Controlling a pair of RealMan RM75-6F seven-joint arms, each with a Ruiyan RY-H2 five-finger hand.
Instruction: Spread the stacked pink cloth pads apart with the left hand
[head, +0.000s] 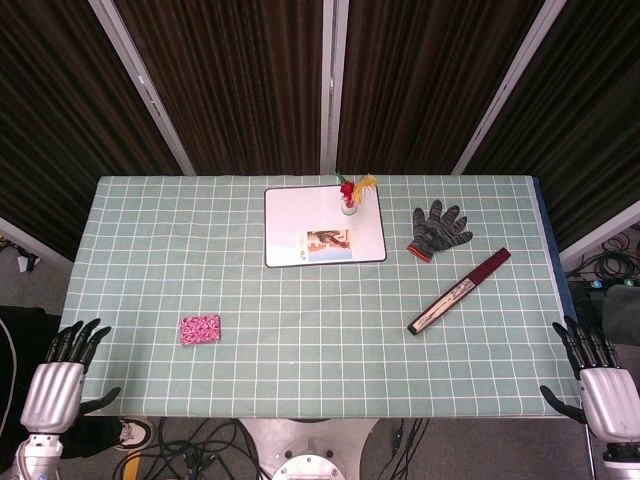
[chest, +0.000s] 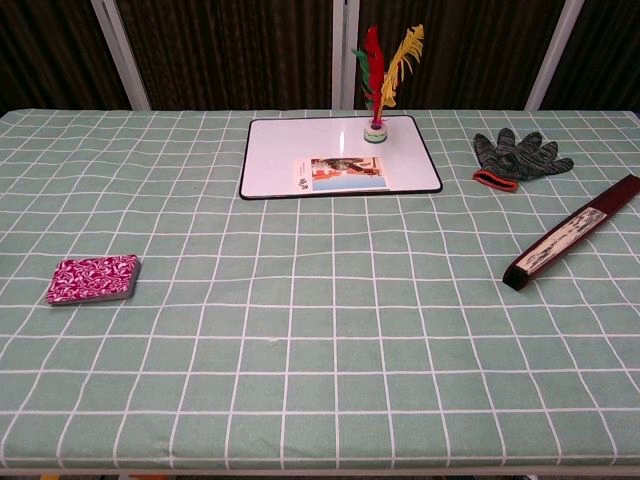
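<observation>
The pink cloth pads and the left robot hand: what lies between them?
Only bare checked tablecloth, as the head view shows, separates the left robot hand from the pink cloth pads.

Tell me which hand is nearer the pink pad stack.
Left. The left hand sits off the table's near-left corner, close to the pink pad stack; the right hand is beyond the opposite near corner.
</observation>
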